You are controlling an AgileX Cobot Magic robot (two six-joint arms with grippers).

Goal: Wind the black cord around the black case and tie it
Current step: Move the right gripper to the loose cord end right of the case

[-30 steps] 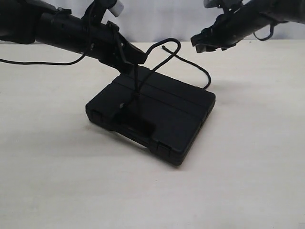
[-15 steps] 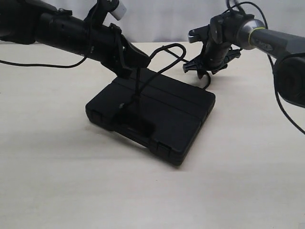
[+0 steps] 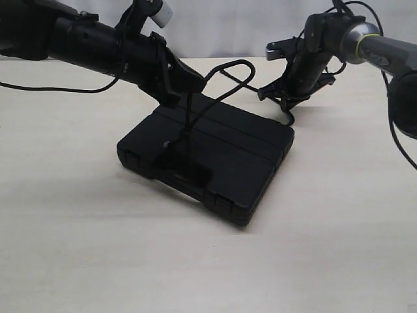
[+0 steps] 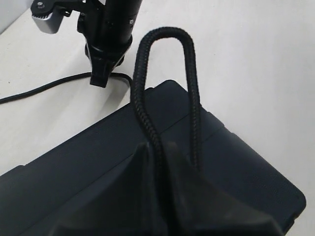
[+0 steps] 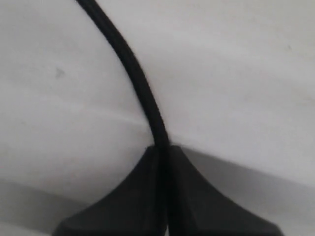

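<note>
No legible text, label, brand or number on the black case (image 3: 215, 153) or black cord (image 4: 140, 98); faint pale marks on the arm housing (image 4: 120, 22) are too blurred to read.

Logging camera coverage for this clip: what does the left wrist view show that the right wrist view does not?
Only the left wrist view: the black case, the black cord arching in a tall loop out of the left gripper, and the right gripper from outside, beyond the case. Only the right wrist view: a close look at the right gripper pinching a single strand. Both: the cord clamped in shut fingers, and the pale table.
</note>
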